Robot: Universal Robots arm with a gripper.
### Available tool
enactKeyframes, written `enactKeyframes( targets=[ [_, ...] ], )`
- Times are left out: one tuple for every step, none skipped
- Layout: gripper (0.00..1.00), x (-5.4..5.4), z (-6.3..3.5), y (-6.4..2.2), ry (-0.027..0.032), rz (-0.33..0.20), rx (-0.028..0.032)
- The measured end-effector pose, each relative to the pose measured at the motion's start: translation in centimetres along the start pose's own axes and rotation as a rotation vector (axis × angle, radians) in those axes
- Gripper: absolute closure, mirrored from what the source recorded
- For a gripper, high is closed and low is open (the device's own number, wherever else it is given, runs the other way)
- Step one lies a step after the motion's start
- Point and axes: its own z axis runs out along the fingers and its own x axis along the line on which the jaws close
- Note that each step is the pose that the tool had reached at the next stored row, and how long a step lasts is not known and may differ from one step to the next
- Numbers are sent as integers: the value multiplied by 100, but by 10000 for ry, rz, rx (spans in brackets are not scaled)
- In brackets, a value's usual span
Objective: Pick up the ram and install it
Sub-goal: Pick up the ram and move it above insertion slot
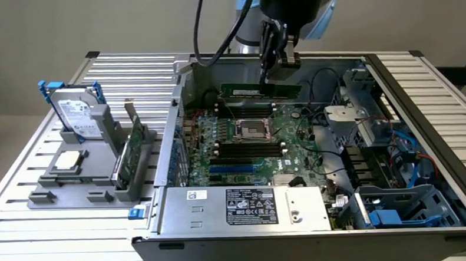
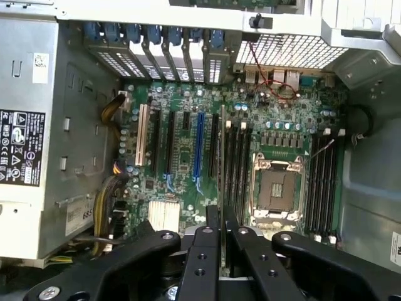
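Note:
The ram is a long, thin green stick that hangs level above the motherboard inside the open computer case. My gripper comes down from above and is shut on its top edge. In the wrist view the ram appears edge-on as a thin line running out from between my black fingers. It lies over the black memory slots beside the CPU socket. More memory slots sit on the socket's other side.
On the slatted table at the exterior view's left, a grey holder carries a silver hard drive with blue handles and a wider green expansion card. The power supply, drive cages and cables crowd the case.

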Motion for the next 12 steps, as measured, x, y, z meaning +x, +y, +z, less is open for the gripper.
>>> enactKeyframes(
  targets=[
    [86, -6, 19, -2, 4, -18, 30],
    [86, -9, 37, -5, 5, -25, 52],
    [86, -11, 54, -6, 8, -25, 71],
    [86, -14, 72, -7, 10, -24, 90],
    [86, -16, 89, -7, 11, -24, 110],
    [86, -19, 103, -5, 14, -22, 130],
    [86, -23, 115, -3, 16, -20, 150],
    [86, -27, 131, 2, 17, -19, 170],
    [86, -31, 147, 8, 17, -18, 186],
    [86, -38, 166, 17, 18, -18, 199],
    [86, -44, 186, 27, 19, -18, 211],
    [86, -49, 206, 39, 17, -17, 221]
  ],
)
